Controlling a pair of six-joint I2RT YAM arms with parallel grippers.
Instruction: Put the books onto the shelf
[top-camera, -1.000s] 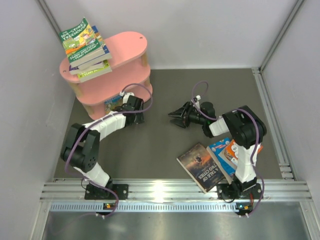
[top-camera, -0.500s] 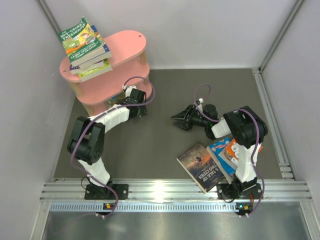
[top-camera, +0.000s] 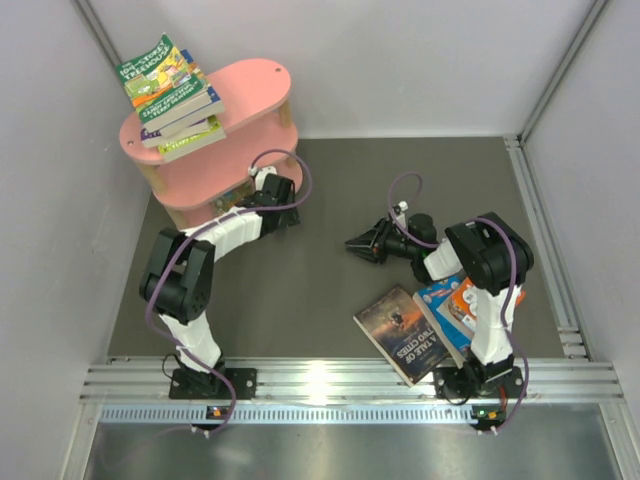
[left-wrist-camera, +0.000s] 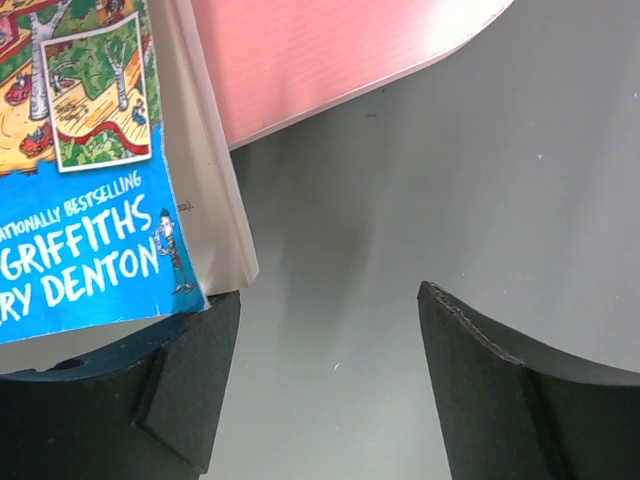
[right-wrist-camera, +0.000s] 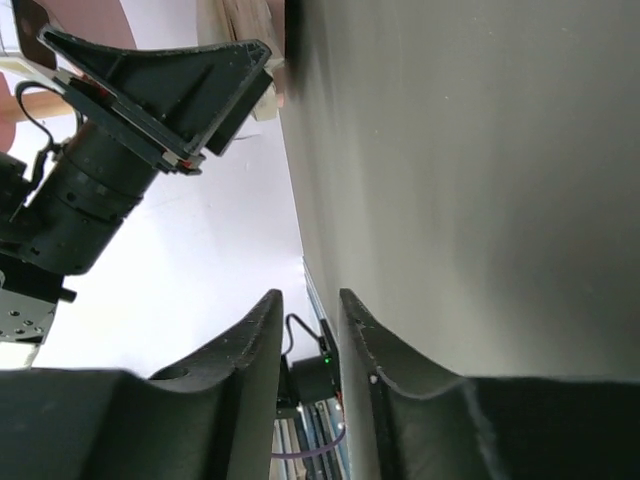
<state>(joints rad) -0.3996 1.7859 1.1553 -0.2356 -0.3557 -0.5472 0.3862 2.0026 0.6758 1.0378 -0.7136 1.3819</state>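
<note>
The left gripper (left-wrist-camera: 325, 300) stands spread beside a blue book (left-wrist-camera: 90, 230), its cover cut off, near the shelf (left-wrist-camera: 330, 50). The right gripper (right-wrist-camera: 310, 300) has its fingers nearly together, empty.

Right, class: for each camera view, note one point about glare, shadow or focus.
Top external: bright glare on the metal rail at the near edge. Left wrist: the book cover is sharp, lettering legible; a soft shadow lies on the table beside the pink shelf board. Right wrist: the pale wall is washed out, and the dark fingers show little surface detail.
</note>
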